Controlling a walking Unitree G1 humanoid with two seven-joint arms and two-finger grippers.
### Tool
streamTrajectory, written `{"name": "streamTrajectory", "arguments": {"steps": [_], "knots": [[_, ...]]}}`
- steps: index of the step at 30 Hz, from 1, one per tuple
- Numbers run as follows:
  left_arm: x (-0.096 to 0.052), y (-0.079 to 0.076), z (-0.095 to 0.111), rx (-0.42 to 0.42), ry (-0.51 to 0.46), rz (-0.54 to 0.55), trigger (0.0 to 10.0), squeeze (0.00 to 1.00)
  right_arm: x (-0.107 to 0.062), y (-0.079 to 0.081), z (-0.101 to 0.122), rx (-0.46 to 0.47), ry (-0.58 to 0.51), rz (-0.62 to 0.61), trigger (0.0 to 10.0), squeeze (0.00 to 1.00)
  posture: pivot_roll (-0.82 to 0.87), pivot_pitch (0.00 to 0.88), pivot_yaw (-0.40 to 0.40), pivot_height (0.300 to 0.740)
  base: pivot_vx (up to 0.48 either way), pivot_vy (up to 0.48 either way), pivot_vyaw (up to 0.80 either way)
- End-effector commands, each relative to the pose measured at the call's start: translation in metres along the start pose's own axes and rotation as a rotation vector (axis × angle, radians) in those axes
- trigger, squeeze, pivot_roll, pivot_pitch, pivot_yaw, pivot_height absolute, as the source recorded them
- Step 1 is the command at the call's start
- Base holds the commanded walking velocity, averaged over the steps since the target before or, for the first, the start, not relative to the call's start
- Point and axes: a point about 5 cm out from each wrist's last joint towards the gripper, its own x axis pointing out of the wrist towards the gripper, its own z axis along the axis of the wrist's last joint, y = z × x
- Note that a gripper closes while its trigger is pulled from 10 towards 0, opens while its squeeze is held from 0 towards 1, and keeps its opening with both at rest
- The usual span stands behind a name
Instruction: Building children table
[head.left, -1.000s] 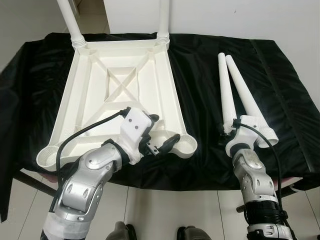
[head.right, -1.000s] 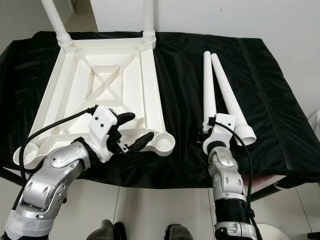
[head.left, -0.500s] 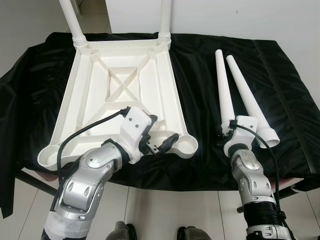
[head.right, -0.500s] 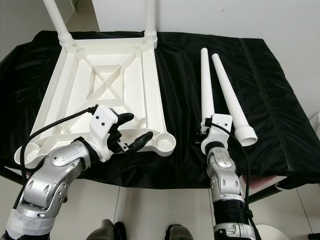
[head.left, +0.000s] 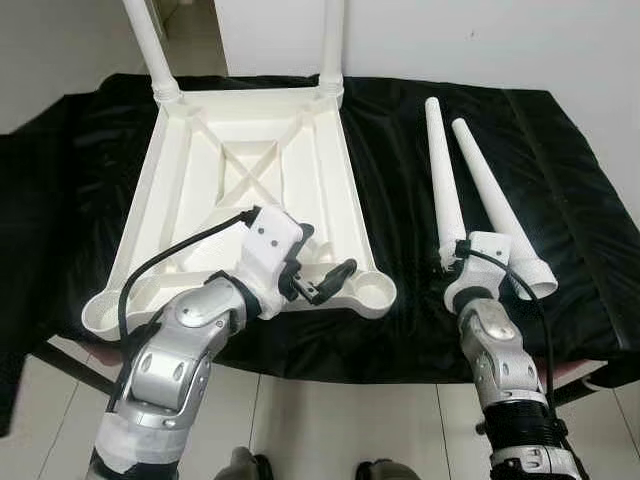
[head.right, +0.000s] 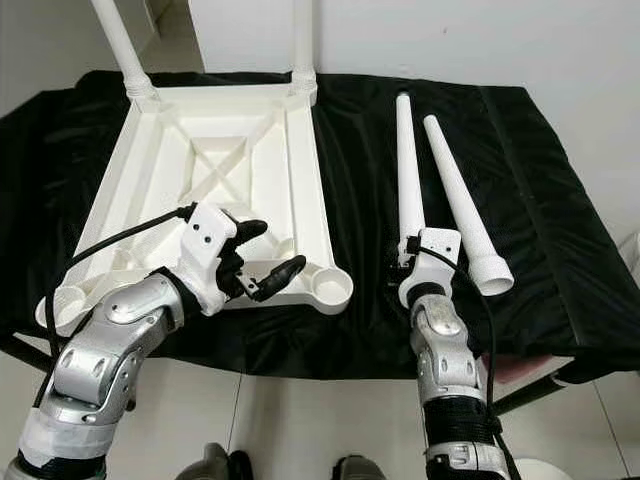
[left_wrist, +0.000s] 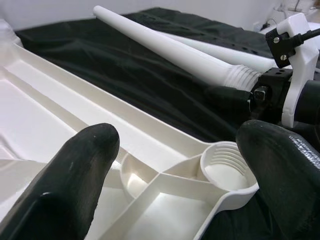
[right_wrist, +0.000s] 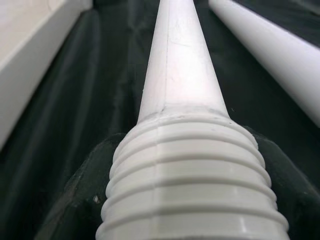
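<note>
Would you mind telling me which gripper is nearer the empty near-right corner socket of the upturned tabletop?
Left. The left gripper hovers open right beside the socket; the right gripper is off to the side, shut on a loose leg.

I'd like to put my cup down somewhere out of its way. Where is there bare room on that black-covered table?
Bare black cloth lies right of the two loose legs, and a strip runs between them and the upturned tabletop. The near edge is crowded: left gripper over a corner socket, right gripper clamped on one leg.

A plain indoor room: bare white wall (head.left: 480, 40), tiled floor (head.left: 330, 420), black-draped table (head.left: 580, 200).
</note>
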Motion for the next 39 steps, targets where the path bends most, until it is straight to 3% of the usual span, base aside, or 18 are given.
{"name": "streamTrajectory", "arguments": {"steps": [1,7,11,19,27,29,32,34,39], "knots": [[0.003,0.007,0.001,-0.015,-0.013,0.092,10.0,0.0,0.004,0.003,0.009,-0.005,-0.053,0.019,10.0,0.0,-0.14,0.006,0.031,0.74,0.0,0.0,0.0],[0.009,0.003,0.004,-0.052,-0.04,0.067,10.0,0.0,0.004,0.008,0.022,0.0,-0.159,0.04,10.0,0.0,-0.14,0.0,0.023,0.74,0.0,0.0,0.0],[0.018,-0.007,0.007,-0.027,-0.059,-0.002,10.0,0.0,-0.006,0.023,0.048,-0.009,-0.376,0.108,10.0,0.0,-0.14,0.0,0.027,0.74,0.0,0.0,0.0],[0.023,-0.007,0.011,-0.043,-0.073,-0.036,10.0,0.0,-0.014,0.035,0.051,-0.048,-0.449,0.146,10.0,0.0,-0.15,0.0,0.041,0.74,0.0,0.0,0.0],[0.029,-0.003,0.025,-0.134,-0.144,-0.078,10.0,0.0,-0.024,0.046,0.049,-0.136,-0.518,0.219,10.0,0.0,-0.16,0.0,0.057,0.74,0.0,0.0,0.0],[0.032,-0.002,0.033,-0.194,-0.173,-0.127,10.0,0.0,-0.032,0.052,0.045,-0.226,-0.568,0.27,10.0,0.0,-0.16,0.0,0.063,0.74,0.0,0.0,0.0],[0.032,0.0,0.036,-0.243,-0.181,-0.144,10.0,0.0,-0.036,0.054,0.044,-0.258,-0.587,0.287,10.0,0.0,-0.16,0.0,0.064,0.74,0.0,0.0,0.0],[0.033,0.006,0.044,-0.374,-0.206,-0.206,10.0,0.0,-0.042,0.057,0.039,-0.329,-0.618,0.311,10.0,0.0,-0.16,0.0,0.068,0.74,0.0,0.0,0.0],[0.034,0.016,0.053,-0.458,-0.207,-0.28,10.0,0.0,-0.047,0.062,0.038,-0.428,-0.682,0.327,10.0,0.0,-0.17,0.026,0.079,0.74,0.0,0.0,0.0]]}}
